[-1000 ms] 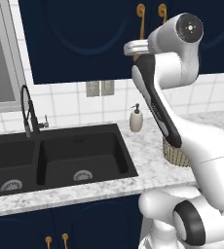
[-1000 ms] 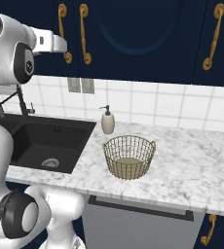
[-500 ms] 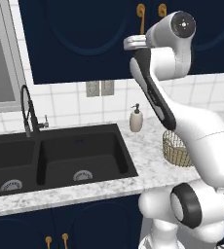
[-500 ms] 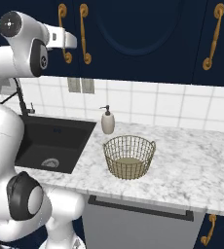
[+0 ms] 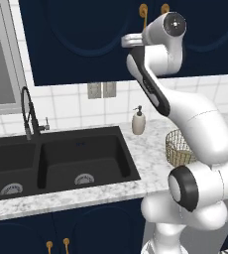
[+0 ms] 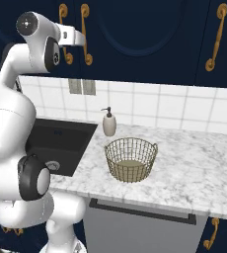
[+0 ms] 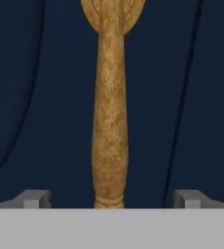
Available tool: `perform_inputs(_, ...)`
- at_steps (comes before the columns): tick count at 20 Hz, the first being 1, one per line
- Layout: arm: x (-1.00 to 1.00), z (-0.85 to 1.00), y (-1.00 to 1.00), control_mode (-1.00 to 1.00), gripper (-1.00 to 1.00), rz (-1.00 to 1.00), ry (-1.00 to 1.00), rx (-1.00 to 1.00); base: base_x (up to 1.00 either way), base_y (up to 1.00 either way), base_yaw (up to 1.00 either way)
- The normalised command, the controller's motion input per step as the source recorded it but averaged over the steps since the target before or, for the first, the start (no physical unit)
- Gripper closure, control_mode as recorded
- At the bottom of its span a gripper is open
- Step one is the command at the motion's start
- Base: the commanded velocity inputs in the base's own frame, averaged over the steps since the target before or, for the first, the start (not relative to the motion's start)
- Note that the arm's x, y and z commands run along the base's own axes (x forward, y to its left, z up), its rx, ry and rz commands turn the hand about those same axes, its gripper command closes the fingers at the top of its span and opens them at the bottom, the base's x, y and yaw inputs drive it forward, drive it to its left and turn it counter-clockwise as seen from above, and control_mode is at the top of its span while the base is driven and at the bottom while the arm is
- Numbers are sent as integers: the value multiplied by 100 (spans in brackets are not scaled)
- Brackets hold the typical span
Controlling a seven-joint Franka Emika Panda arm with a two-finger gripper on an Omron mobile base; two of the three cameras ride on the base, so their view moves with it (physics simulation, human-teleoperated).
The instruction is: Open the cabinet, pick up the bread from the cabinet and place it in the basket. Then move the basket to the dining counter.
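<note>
The navy wall cabinet (image 6: 135,29) (image 5: 81,34) has its arched doors shut, so the bread is hidden. My gripper (image 6: 82,38) (image 5: 128,40) is raised up against the doors at the pair of brass handles (image 6: 86,34). In the hand view one brass handle (image 7: 109,121) runs upright between my fingertips (image 7: 36,198), and the gripper (image 7: 111,198) is open with a wide gap on each side. The tan wire basket (image 6: 131,159) (image 5: 178,149) stands on the marble counter (image 6: 194,163), holding nothing. The dining counter is out of view.
A cream soap dispenser (image 6: 109,123) (image 5: 138,120) stands behind the basket by the tiled wall. The black double sink (image 5: 61,158) with its faucet (image 5: 29,111) lies to the left. Another brass handle (image 6: 216,37) hangs on the far right door.
The arm has stretched forward and my hand has moved closer to the cabinet's brass handles. The basket and dispenser have stayed put.
</note>
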Motion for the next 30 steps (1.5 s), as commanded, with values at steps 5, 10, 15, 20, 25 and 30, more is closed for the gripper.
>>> perform_inputs(5,59,-1,4,-100,-100,0,0,0,0,0,0)
perform_inputs(10,60,-13,36,-100,100,0,0,0,0,0,0)
perform_inputs(15,27,-7,47,-100,100,3,5,1,0,0,0)
perform_inputs(20,-5,0,98,-100,100,17,6,9,0,0,0)
perform_inputs(25,-53,-12,100,-100,100,18,-1,8,0,0,0)
perform_inputs(30,-98,-4,100,-100,100,9,-7,1,0,0,0)
